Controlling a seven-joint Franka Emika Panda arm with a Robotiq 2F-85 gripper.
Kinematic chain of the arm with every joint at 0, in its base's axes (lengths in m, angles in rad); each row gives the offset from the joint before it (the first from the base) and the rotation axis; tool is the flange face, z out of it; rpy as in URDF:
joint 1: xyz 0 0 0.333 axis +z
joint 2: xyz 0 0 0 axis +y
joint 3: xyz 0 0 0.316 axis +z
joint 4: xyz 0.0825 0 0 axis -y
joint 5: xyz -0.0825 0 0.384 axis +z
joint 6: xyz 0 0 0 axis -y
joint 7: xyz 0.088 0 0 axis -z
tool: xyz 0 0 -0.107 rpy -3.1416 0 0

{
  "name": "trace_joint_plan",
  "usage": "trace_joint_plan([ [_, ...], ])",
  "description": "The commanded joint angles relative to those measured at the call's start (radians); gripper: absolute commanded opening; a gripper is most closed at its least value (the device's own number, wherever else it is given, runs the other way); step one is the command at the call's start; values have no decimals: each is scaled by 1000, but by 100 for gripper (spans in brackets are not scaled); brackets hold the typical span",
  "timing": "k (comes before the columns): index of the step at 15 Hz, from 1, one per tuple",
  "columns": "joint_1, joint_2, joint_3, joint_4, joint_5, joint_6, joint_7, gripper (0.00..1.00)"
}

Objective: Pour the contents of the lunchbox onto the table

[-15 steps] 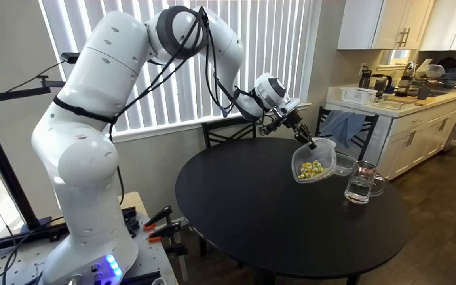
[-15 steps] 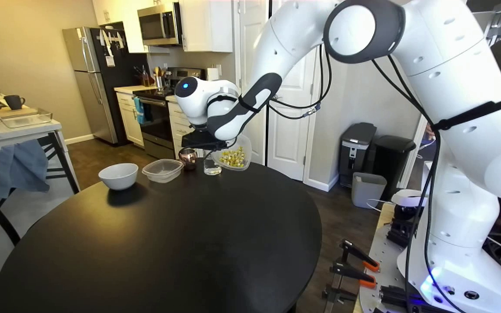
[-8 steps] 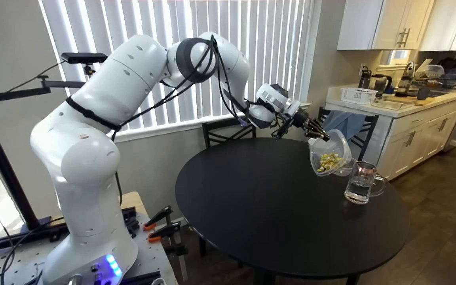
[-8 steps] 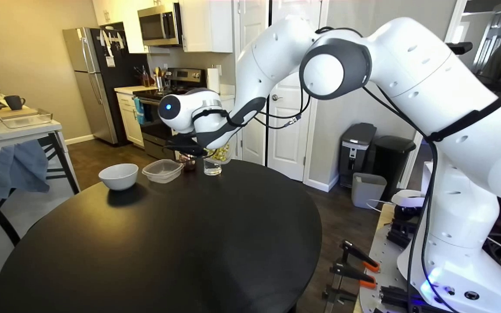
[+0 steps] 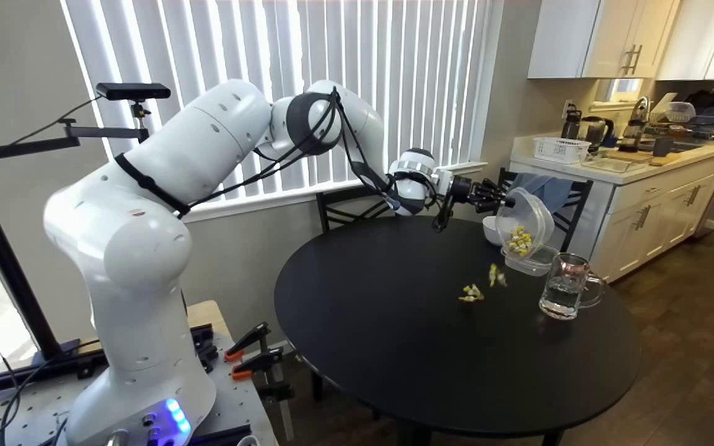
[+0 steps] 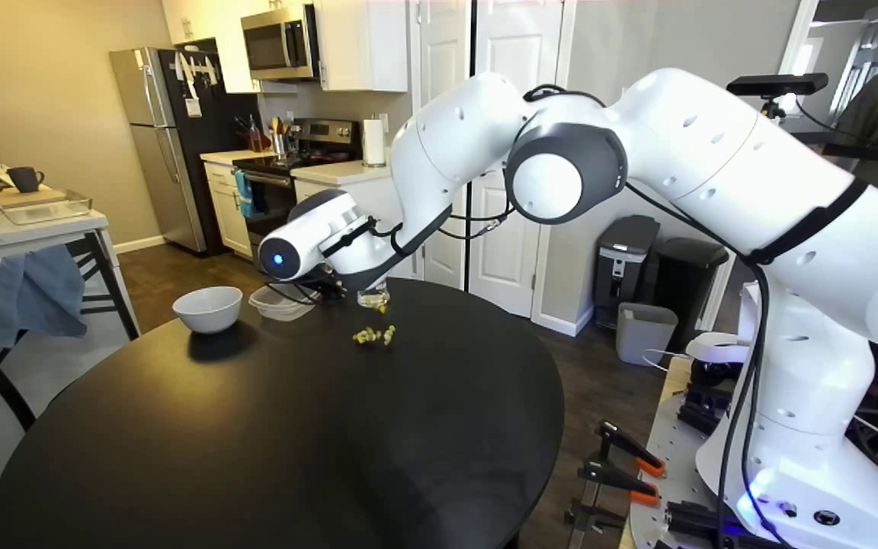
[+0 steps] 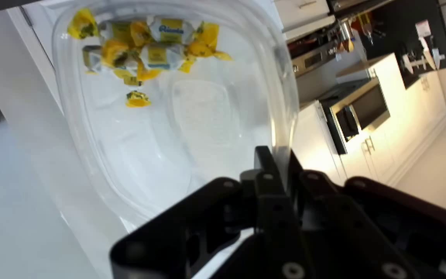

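Bright daylight is admitted through the blinds (image 5: 425,62) beyond the table (image 5: 394,347). In an exterior view, a warm sheen is spread across the table, broken by the shadow of the bowl (image 6: 208,309). Glints are caught by the lunchbox (image 7: 207,116) in the wrist view, where the gripper (image 7: 281,162) is blurred.

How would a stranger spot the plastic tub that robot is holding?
Find the round black table, then follow the white robot arm out to its fingers. They grip the tilted clear plastic lunchbox by one edge. Unlike the clear container resting on the table, it hangs in the air with yellow-and-white wrapped candies inside.
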State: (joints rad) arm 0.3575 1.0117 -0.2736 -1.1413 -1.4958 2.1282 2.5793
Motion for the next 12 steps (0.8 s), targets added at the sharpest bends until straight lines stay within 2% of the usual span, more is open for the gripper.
trace_joint_plan([
  [1, -29, 149, 33, 208, -125, -141, 43, 2],
  [4, -28, 230, 54, 318, -183, -225, 38, 2],
  [8, -22, 326, 57, 455, -218, -275, 33, 2],
  [9, -21, 340, 56, 471, -224, -279, 33, 2],
  [12, -12, 312, 41, 394, -198, -270, 35, 2],
])
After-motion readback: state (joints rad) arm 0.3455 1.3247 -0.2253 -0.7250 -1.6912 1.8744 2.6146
